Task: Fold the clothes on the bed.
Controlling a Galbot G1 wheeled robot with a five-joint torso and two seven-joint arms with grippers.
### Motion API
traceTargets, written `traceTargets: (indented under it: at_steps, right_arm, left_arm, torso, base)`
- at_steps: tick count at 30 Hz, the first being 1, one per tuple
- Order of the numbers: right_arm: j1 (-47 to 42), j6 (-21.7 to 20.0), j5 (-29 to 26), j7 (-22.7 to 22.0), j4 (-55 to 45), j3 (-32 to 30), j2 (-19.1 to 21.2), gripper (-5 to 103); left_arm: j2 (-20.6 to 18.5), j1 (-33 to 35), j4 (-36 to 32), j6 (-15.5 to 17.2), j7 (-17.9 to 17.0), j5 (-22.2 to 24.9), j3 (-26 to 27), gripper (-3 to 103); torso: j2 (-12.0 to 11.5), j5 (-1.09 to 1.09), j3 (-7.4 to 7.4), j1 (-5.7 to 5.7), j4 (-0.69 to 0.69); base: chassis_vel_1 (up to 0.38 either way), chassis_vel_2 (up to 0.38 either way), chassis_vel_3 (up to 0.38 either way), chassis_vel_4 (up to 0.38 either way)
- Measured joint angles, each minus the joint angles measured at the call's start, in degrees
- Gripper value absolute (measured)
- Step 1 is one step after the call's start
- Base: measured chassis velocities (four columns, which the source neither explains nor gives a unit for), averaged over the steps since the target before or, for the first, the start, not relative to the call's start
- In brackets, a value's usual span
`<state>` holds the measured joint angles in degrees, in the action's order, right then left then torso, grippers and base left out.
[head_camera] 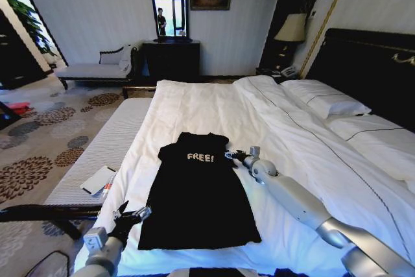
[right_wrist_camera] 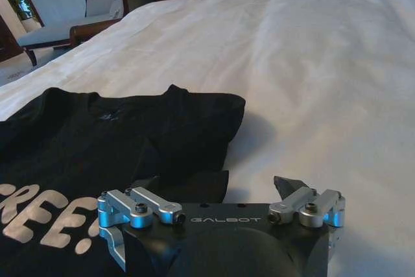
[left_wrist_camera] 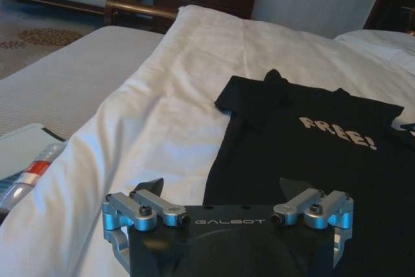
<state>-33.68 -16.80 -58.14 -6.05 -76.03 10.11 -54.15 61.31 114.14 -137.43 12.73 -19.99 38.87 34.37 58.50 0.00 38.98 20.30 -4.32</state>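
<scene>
Lying flat on the bed (head_camera: 214,105), the black T-shirt (head_camera: 198,192) runs long axis hem-near, collar-far, sleeves out at the sides. Right pincer (head_camera: 232,156) sits at its right shoulder, jaws spread, empty. Left pincer (head_camera: 133,215) sits beside the left hem corner, also spread, empty.

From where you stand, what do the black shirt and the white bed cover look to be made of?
The black T-shirt looks like a soft matte knit, probably cotton: it lies limp and flat, with no shine. The white duvet seems a smooth woven cloth, perhaps cotton, with soft creases and a faint sheen.
</scene>
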Motion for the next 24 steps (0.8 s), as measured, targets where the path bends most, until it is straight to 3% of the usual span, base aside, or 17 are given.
traceTargets:
  at_steps: [2,6,8,11,14,24]
  right_arm:
    - [0.14,0.34,0.42,0.34,0.71,0.26,-0.22,90]
    - [0.40,0.74,0.88,0.65,1.85,0.33,-0.79,85]
    - [0.68,0.80,0.93,0.67,2.46,0.48,-1.11,69]
    - [1.00,0.91,0.94,0.68,3.06,0.87,-1.40,63]
    - [1.45,1.01,1.03,0.73,4.03,1.09,-1.86,47]
    - [2.35,1.05,1.00,0.78,4.74,2.00,-1.90,22]
  left_arm:
    - [0.12,0.13,-0.04,-0.02,0.04,0.07,0.03,100]
    - [0.03,-0.14,0.08,-0.11,0.08,0.02,0.14,100]
    - [-0.17,-0.39,0.08,-0.13,0.09,0.04,-0.07,100]
    - [-0.31,-0.60,0.07,-0.13,0.08,0.06,-0.46,100]
    - [-0.45,-0.71,0.27,-0.16,0.09,-0.14,-0.61,100]
    - [-0.57,-1.22,0.67,-0.19,0.12,0.40,-0.17,100]
  torso:
    - [0.00,0.00,0.00,0.00,0.00]
    - [0.00,-0.01,0.00,0.00,-0.01]
    - [0.00,0.00,0.00,0.00,0.00]
    - [0.00,0.00,0.01,0.00,-0.01]
    - [0.00,-0.01,0.00,0.00,0.00]
    - [0.00,0.00,0.00,0.00,-0.01]
  base:
    - [0.000,0.000,0.000,0.000]
    - [0.000,0.000,0.000,0.000]
    - [0.000,0.000,0.000,0.000]
    - [0.000,0.000,0.000,0.000]
    - [0.000,0.000,0.000,0.000]
    - [0.000,0.000,0.000,0.000]
